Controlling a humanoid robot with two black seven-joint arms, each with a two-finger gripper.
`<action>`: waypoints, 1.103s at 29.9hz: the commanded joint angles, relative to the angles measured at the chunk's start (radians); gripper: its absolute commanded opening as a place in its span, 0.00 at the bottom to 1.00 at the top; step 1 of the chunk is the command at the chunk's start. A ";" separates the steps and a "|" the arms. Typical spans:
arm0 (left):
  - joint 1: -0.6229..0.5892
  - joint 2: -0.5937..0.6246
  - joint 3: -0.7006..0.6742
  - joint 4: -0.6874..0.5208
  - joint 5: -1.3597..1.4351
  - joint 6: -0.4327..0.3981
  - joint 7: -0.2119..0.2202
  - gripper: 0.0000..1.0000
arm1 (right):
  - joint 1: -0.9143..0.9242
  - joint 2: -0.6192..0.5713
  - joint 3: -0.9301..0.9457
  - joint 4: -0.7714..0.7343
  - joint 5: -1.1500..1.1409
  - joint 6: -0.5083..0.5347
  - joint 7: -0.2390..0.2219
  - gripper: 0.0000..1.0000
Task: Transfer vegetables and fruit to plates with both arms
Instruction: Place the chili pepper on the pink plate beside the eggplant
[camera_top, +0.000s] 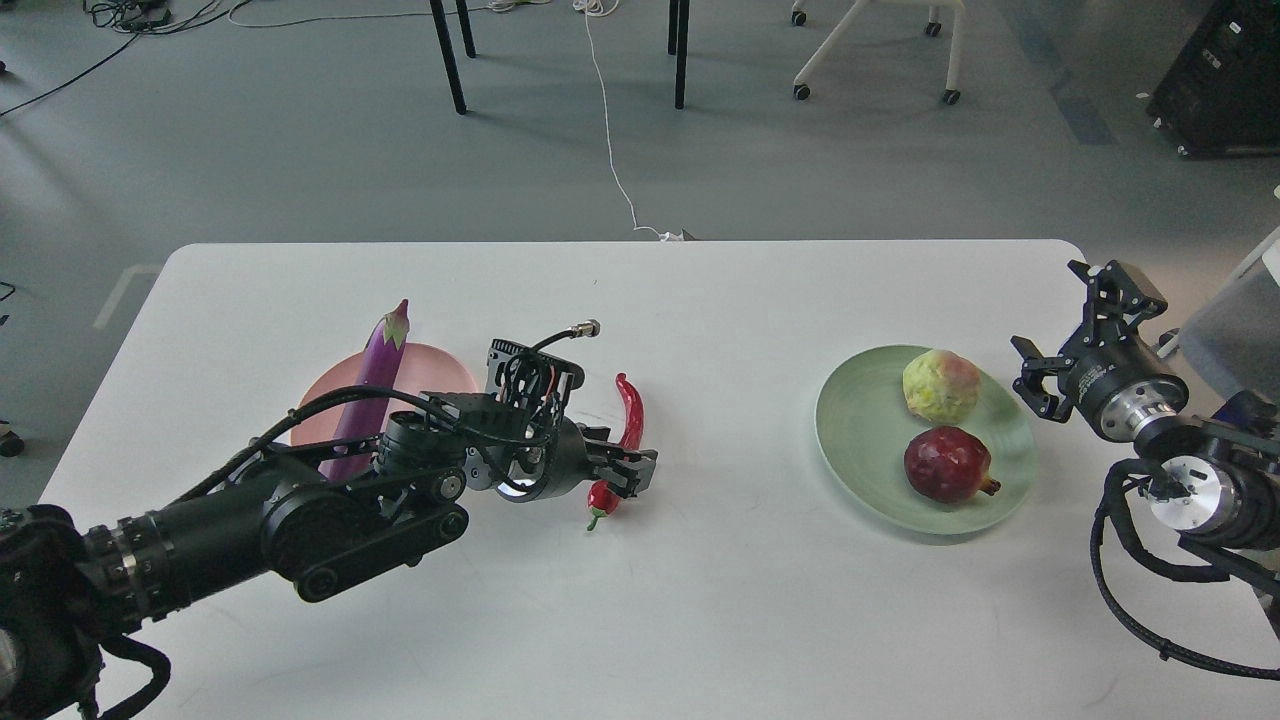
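The red chili pepper (630, 405) lies on the white table at centre. My left gripper (628, 473) is low over the chili's lower half, jaws closing on it with a finger on each side. The purple eggplant (375, 385) lies across the pale pink plate (445, 368), cap pointing away, partly hidden by my left arm. The yellow-green fruit (940, 385) and the dark red pomegranate (948, 465) sit on the pale green plate (860, 440). My right gripper (1047, 308) is open and empty, just right of the green plate.
The white table (700, 600) reaches its far edge just beyond the plates. My right arm's cable loop (1110, 570) hangs over the table's right side. Chair and table legs and a white cord (610, 150) are on the floor beyond.
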 joint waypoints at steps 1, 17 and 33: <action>-0.001 0.001 0.000 -0.001 -0.003 0.000 0.015 0.16 | 0.000 0.000 0.000 0.000 0.000 -0.001 0.000 0.99; -0.019 0.247 -0.072 -0.125 -0.109 -0.003 0.016 0.15 | -0.001 0.009 0.000 -0.001 0.000 -0.001 0.000 0.99; 0.042 0.458 -0.080 -0.169 -0.227 0.000 -0.006 0.73 | 0.000 0.008 0.000 0.002 0.000 -0.001 0.000 0.99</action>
